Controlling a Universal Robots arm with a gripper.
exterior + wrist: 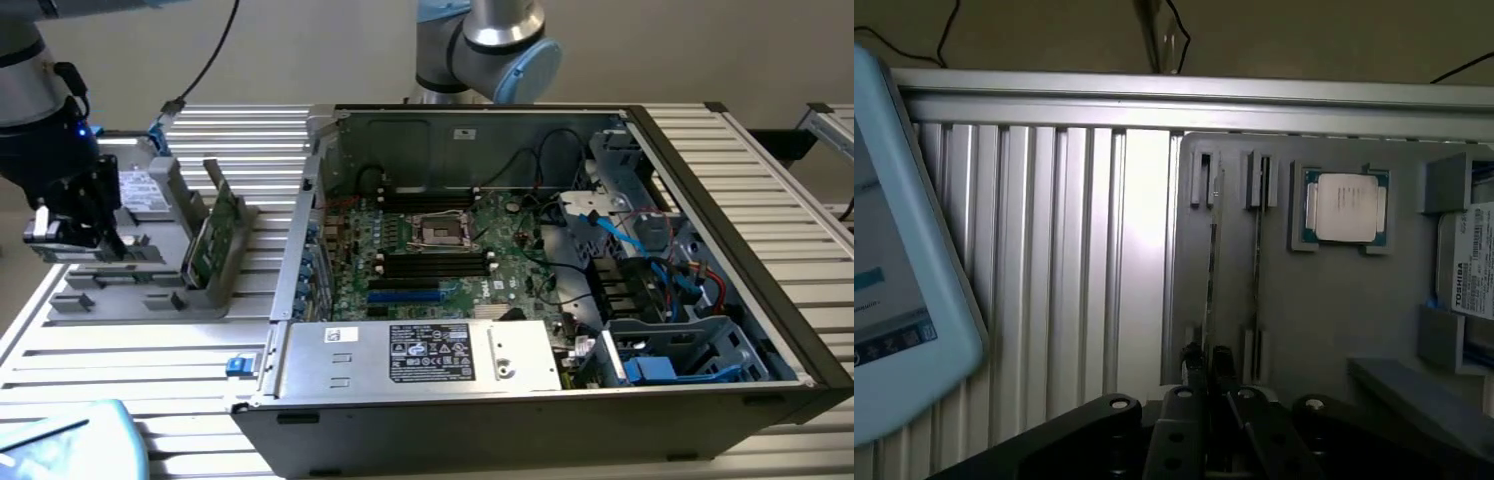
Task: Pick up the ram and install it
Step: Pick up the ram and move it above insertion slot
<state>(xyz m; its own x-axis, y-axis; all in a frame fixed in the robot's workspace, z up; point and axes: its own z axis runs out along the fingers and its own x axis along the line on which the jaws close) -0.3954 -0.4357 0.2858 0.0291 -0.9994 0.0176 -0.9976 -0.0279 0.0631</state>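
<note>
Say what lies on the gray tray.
A processor, a ram stick standing edge-on, and a labelled drive; the gripper hides part of the tray.

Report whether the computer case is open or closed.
Open. The computer case lies on its side with no side panel over it, leaving the motherboard, blue cables and power supply exposed from above.

The ram (pixel 1211 270) is held edge-on in the gripper (its flat faces are hidden in the wrist view). There, the picture's edge cuts off the hard drive (pixel 1472 262) and the light-blue tablet (pixel 899 250). In the exterior view, the arm (pixel 24 70) runs out of frame at the top.
</note>
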